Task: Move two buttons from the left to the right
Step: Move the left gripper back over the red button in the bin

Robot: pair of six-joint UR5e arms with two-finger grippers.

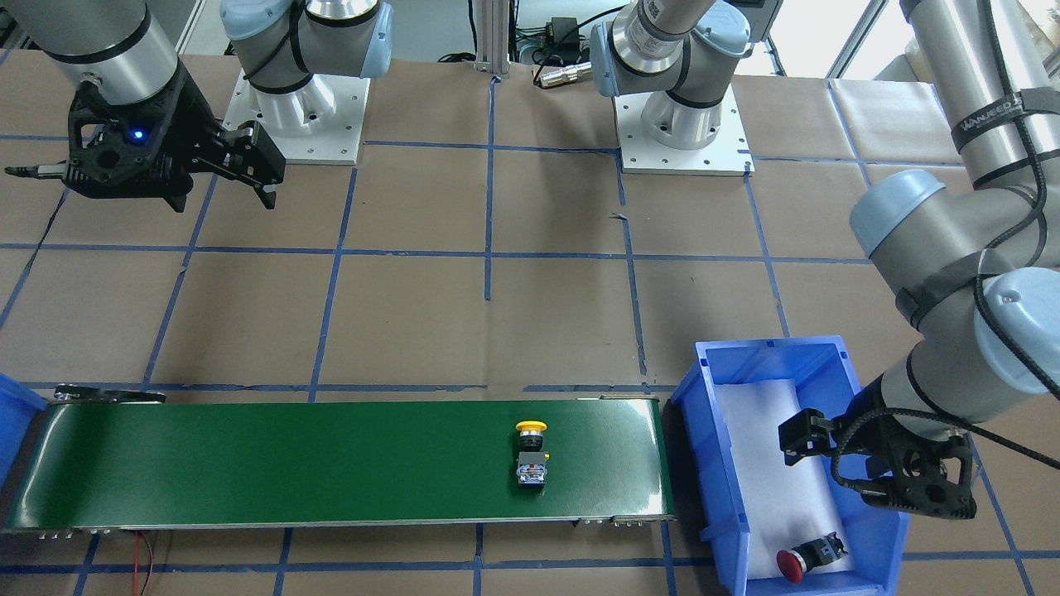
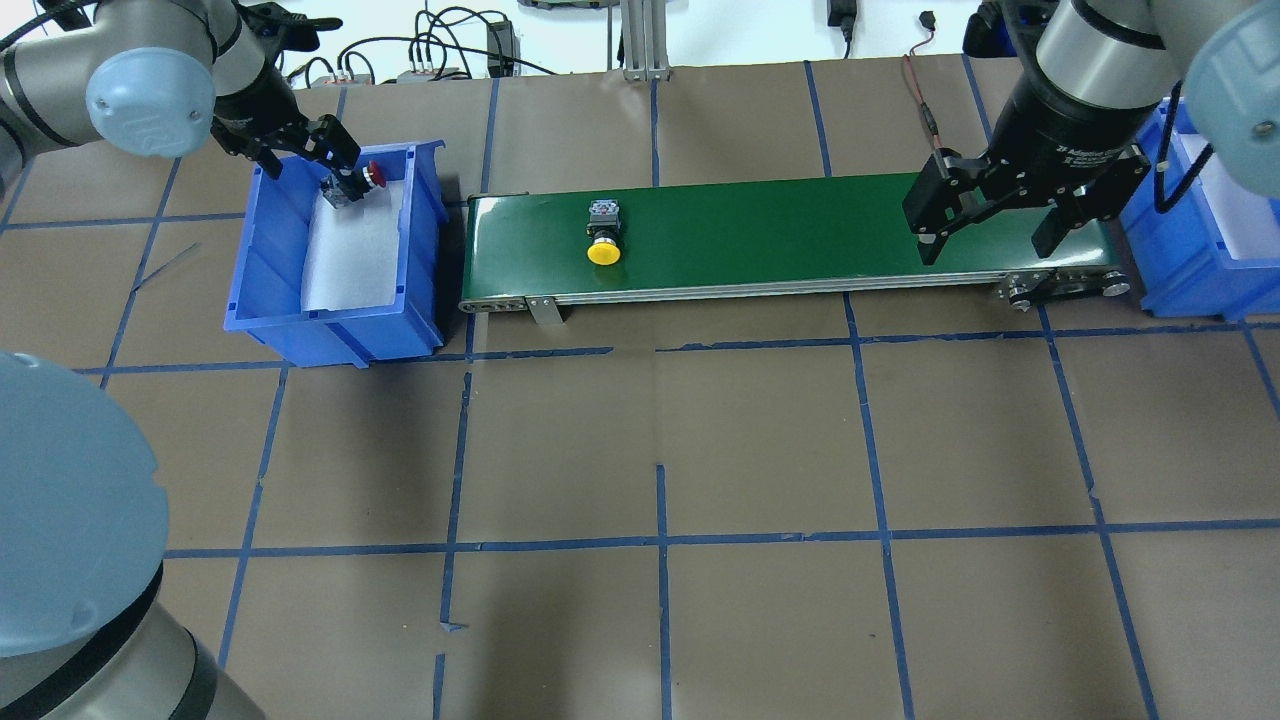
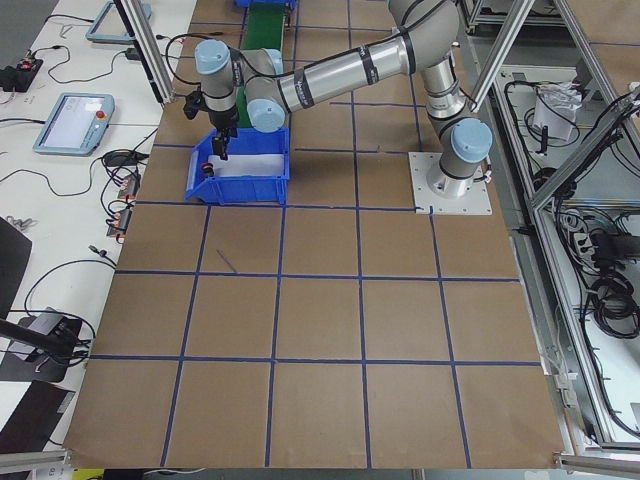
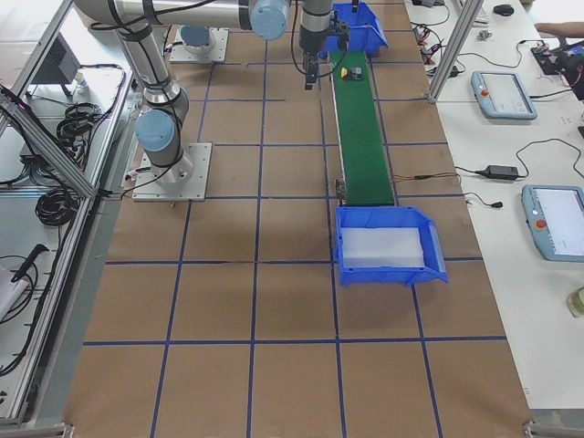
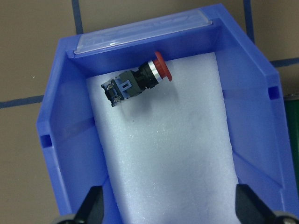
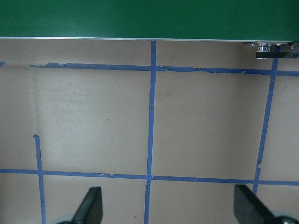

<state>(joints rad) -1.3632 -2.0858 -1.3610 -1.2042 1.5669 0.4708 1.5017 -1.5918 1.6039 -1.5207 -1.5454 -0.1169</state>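
The yellow-capped button (image 2: pixel 603 238) lies on its side on the green conveyor belt (image 2: pixel 800 230), near the belt's left end; it also shows in the front-facing view (image 1: pixel 531 454). The red-capped button (image 5: pixel 138 81) lies on white foam at the far end of the left blue bin (image 2: pixel 330 310); it also shows in the overhead view (image 2: pixel 358 183). My left gripper (image 5: pixel 170 210) is open and empty, hovering above that bin, apart from the red button. My right gripper (image 2: pixel 990 225) is open and empty, held high near the belt's right end, on the robot's side of it.
A second blue bin (image 2: pixel 1190 260) with white foam stands off the belt's right end. The table is brown paper with blue tape lines (image 6: pixel 150 116). The arm bases (image 1: pixel 683 124) stand on white plates at the robot's side.
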